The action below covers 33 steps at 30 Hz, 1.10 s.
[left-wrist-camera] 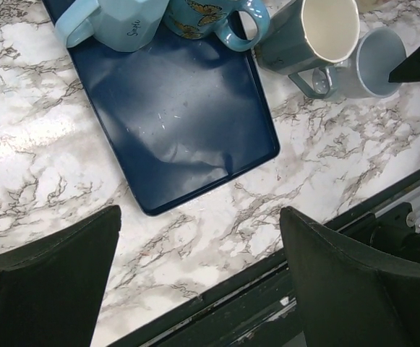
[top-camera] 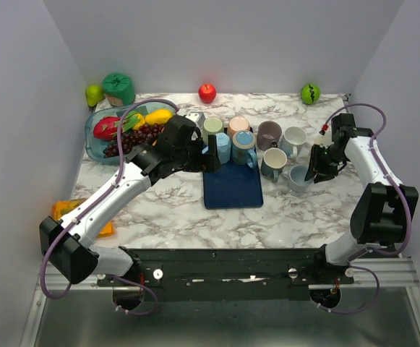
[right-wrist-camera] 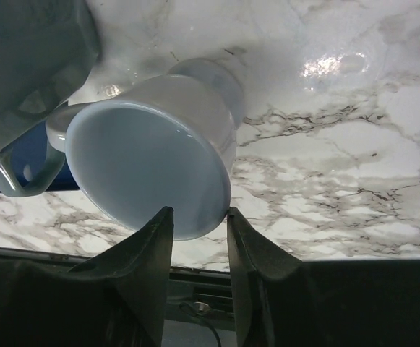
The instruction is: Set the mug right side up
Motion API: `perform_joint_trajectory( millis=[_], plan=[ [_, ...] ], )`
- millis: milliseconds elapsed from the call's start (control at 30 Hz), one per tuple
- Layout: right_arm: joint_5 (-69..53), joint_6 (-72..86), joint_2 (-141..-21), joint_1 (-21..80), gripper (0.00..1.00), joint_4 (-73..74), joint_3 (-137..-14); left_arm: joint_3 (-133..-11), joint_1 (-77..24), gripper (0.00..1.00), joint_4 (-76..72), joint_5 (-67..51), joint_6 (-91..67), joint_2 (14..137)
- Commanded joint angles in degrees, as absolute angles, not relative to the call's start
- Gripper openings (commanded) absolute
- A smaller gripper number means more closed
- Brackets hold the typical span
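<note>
The upright mug is straddled at its rim by the unclenched right gripper; the left gripper is spread wide.

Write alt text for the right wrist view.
A pale blue mug stands open side up on the marble table, its near rim between the parted fingers of the right gripper. A darker grey mug crowds the upper left corner.

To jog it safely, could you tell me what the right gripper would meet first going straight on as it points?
The pale blue ceramic mug: its rim sits between the parted fingers of the right gripper, so it would likely press into its wall.
</note>
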<state>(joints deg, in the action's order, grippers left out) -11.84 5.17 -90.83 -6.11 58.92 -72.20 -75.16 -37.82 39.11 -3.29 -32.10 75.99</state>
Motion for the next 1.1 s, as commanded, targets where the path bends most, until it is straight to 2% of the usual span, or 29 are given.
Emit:
perform_joint_trajectory(
  millis=[0, 367, 633, 867, 1067],
  plan=[
    [-10.55, 6.77, -88.07, -6.50, 0.46, 58.01, -72.77, -74.18, -37.53, 0.99, 39.37, -0.79, -30.68, 75.59],
    [-11.59, 9.05, -76.74, -5.98, 0.73, 57.57, -73.92, -73.83, -37.62, 0.99, 36.22, 2.90, -26.90, 77.42],
    [-19.51, 9.40, -63.56, -2.64, 0.74, 51.26, -71.46, -76.02, -37.62, 0.99, 30.15, 0.53, -20.39, 85.59],
    [-20.84, 20.37, -54.15, -0.18, 0.75, 39.73, -64.17, -81.12, -41.29, 0.99, 27.60, 0.17, -34.51, 94.91],
    [-14.25, 24.52, -52.03, 1.05, 0.74, 40.69, -61.44, -91.13, -46.05, 0.99, 29.17, 11.24, -42.53, 102.38]
  ],
)
